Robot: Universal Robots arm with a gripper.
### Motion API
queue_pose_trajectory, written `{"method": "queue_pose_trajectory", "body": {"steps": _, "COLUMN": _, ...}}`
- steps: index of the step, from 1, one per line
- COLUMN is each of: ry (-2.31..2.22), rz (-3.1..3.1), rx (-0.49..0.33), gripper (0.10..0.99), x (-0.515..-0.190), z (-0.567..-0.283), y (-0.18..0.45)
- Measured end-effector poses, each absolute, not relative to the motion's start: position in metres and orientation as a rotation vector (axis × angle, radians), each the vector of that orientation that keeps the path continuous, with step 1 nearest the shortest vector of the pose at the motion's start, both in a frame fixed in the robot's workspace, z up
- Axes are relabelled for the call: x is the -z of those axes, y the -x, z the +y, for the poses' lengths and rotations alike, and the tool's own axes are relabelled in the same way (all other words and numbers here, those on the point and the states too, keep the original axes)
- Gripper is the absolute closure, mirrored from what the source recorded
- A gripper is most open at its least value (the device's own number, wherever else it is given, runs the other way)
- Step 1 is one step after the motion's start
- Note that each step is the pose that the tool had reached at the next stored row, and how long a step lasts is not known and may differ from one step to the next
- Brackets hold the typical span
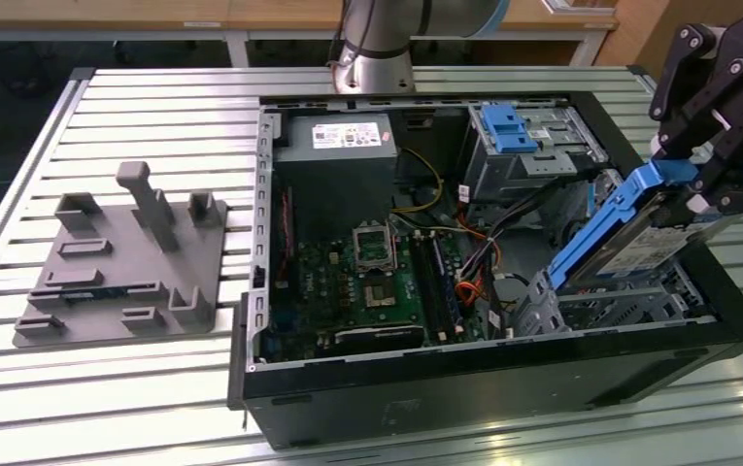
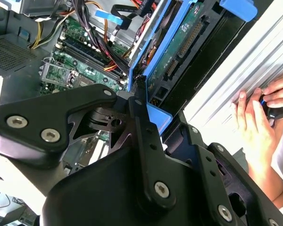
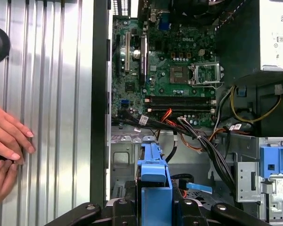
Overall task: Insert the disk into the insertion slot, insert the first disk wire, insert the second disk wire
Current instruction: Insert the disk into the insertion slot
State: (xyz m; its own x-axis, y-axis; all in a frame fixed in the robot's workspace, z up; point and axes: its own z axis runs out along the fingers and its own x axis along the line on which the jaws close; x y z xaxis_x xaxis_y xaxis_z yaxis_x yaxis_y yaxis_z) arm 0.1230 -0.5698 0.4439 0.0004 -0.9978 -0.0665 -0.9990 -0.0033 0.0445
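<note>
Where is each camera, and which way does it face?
Exterior view: off the arm, looking down into the computer case; shows arm and gripper holding the disk.
Second wrist view: on the arm, looking along the gripper at the disk.
First wrist view: on the arm, looking past the gripper into the case.
Both wrist views show a person's hands.

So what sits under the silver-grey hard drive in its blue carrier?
The grey perforated sheet-metal drive cage. The tilted silver-grey hard drive covers much of its inside.

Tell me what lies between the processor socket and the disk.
In the exterior view, the memory slots and a bundle of black and orange cables lie between the processor socket and the tilted disk.
</note>
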Motion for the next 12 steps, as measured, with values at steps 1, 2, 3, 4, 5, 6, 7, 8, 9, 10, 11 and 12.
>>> {"method": "queue_pose_trajectory", "body": {"steps": 1, "ry": 2.211, "rz": 2.207, "rx": -0.123, "gripper": 0.722, "x": -0.443, "z": -0.57, "y": -0.123}}
{"method": "queue_pose_trajectory", "body": {"steps": 2, "ry": 2.211, "rz": 2.207, "rx": -0.123, "gripper": 0.722, "x": -0.442, "z": -0.57, "y": -0.123}}
{"method": "queue_pose_trajectory", "body": {"steps": 3, "ry": 2.211, "rz": 2.208, "rx": -0.123, "gripper": 0.722, "x": -0.441, "z": -0.57, "y": -0.123}}
{"method": "queue_pose_trajectory", "body": {"steps": 4, "ry": 2.212, "rz": 2.208, "rx": -0.124, "gripper": 0.722, "x": -0.44, "z": -0.57, "y": -0.123}}
{"method": "queue_pose_trajectory", "body": {"steps": 5, "ry": 2.212, "rz": 2.208, "rx": -0.124, "gripper": 0.722, "x": -0.439, "z": -0.57, "y": -0.123}}
{"method": "queue_pose_trajectory", "body": {"steps": 6, "ry": 2.212, "rz": 2.208, "rx": -0.124, "gripper": 0.722, "x": -0.438, "z": -0.57, "y": -0.123}}
{"method": "queue_pose_trajectory", "body": {"steps": 7, "ry": 2.212, "rz": 2.208, "rx": -0.125, "gripper": 0.722, "x": -0.437, "z": -0.57, "y": -0.123}}
{"method": "queue_pose_trajectory", "body": {"steps": 8, "ry": 2.212, "rz": 2.209, "rx": -0.125, "gripper": 0.722, "x": -0.436, "z": -0.57, "y": -0.123}}
{"method": "queue_pose_trajectory", "body": {"steps": 9, "ry": 2.213, "rz": 2.209, "rx": -0.126, "gripper": 0.722, "x": -0.434, "z": -0.57, "y": -0.123}}
{"method": "queue_pose_trajectory", "body": {"steps": 10, "ry": 2.213, "rz": 2.209, "rx": -0.126, "gripper": 0.722, "x": -0.433, "z": -0.57, "y": -0.123}}
{"method": "queue_pose_trajectory", "body": {"steps": 11, "ry": 2.213, "rz": 2.209, "rx": -0.127, "gripper": 0.722, "x": -0.432, "z": -0.57, "y": -0.123}}
{"method": "queue_pose_trajectory", "body": {"steps": 12, "ry": 2.213, "rz": 2.21, "rx": -0.127, "gripper": 0.722, "x": -0.43, "z": -0.57, "y": -0.123}}
